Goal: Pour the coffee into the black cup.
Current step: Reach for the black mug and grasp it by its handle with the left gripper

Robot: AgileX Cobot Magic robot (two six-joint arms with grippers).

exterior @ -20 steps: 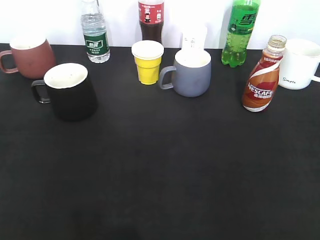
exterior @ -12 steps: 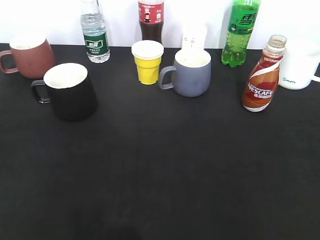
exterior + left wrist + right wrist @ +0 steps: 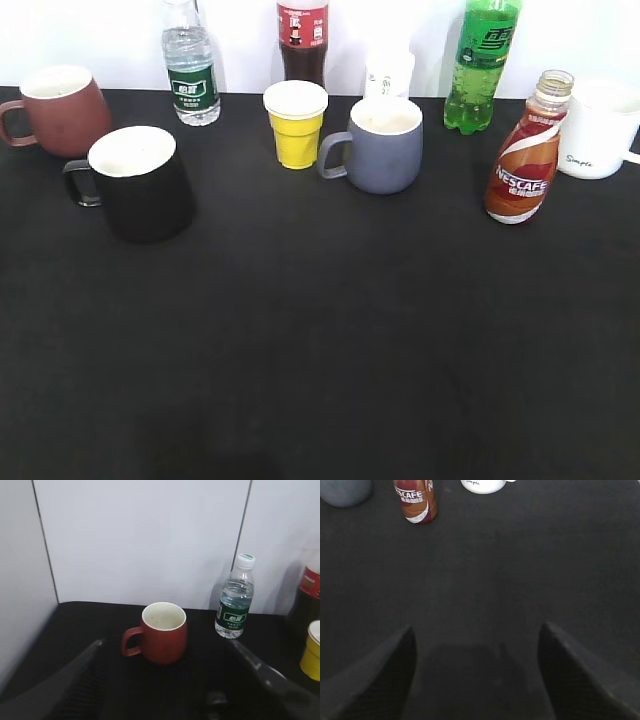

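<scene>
Black cloth table (image 3: 330, 330): we find the coffee (image 3: 524, 150) upright at right, uncapped; the black cup (image 3: 140, 182) stands far left. Left gripper (image 3: 170, 680) and right gripper (image 3: 476, 672) both gape wide, holding nothing.

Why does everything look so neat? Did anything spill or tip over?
Nothing stands out. The coffee bottle, black cup, grey-blue mug, maroon mug and yellow cup all stand upright, and the black table shows no spill. One oddity: the coffee bottle's cap seems to be off.
</scene>
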